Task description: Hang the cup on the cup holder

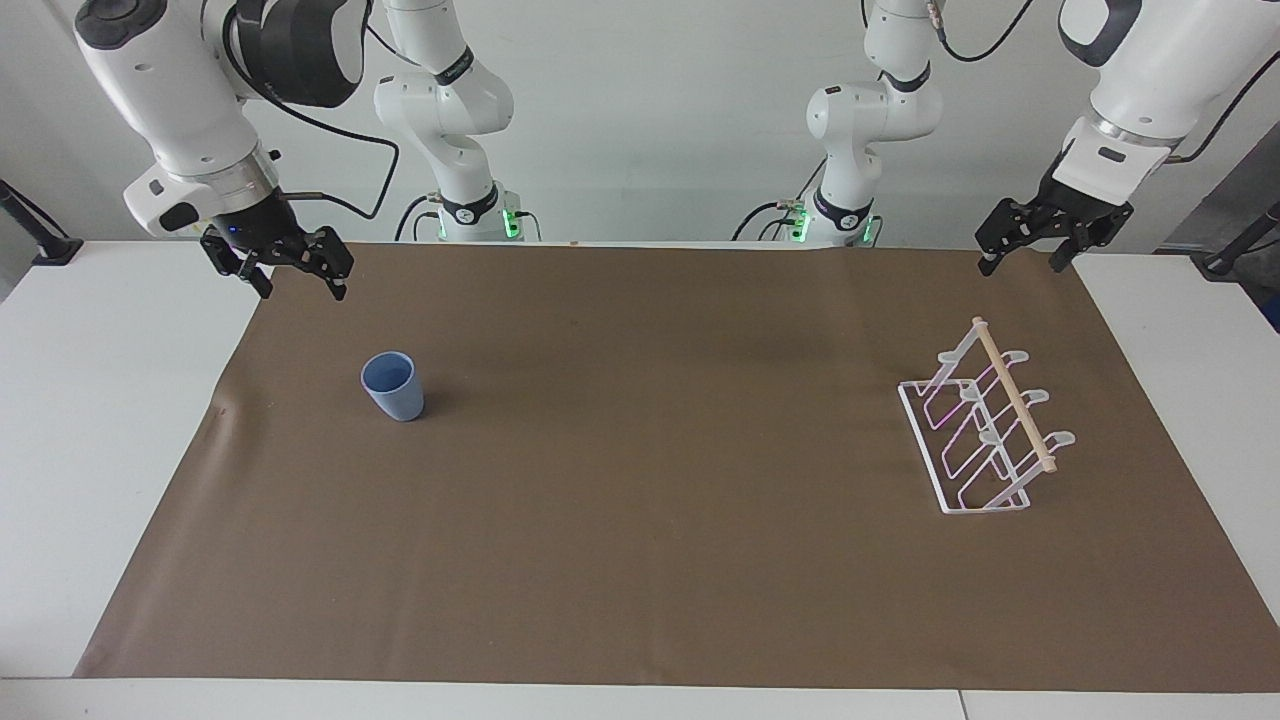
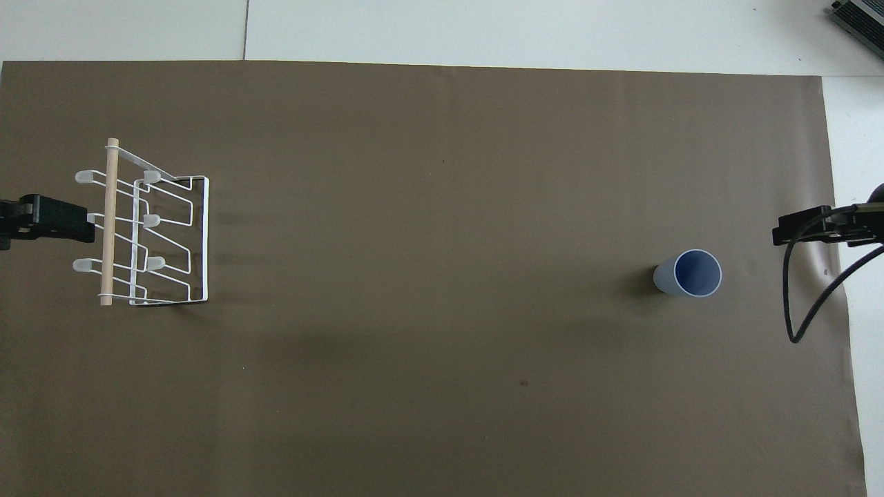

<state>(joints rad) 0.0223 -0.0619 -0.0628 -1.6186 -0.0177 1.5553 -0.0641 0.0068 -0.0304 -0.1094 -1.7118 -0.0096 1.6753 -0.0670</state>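
Observation:
The light-blue cup [image 1: 393,387] stands upright on the brown mat toward the right arm's end of the table; it also shows in the overhead view [image 2: 689,273]. The white wire cup holder [image 1: 985,425] with its wooden rod stands toward the left arm's end and holds nothing; it also shows in the overhead view [image 2: 148,231]. My right gripper [image 1: 302,290] is open and empty, raised over the mat's edge, apart from the cup. My left gripper [image 1: 1020,267] is open and empty, raised over the mat's edge, apart from the holder.
The brown mat [image 1: 650,480] covers most of the white table [image 1: 100,450]. A black cable [image 2: 804,304] hangs from the right arm over the mat's edge beside the cup.

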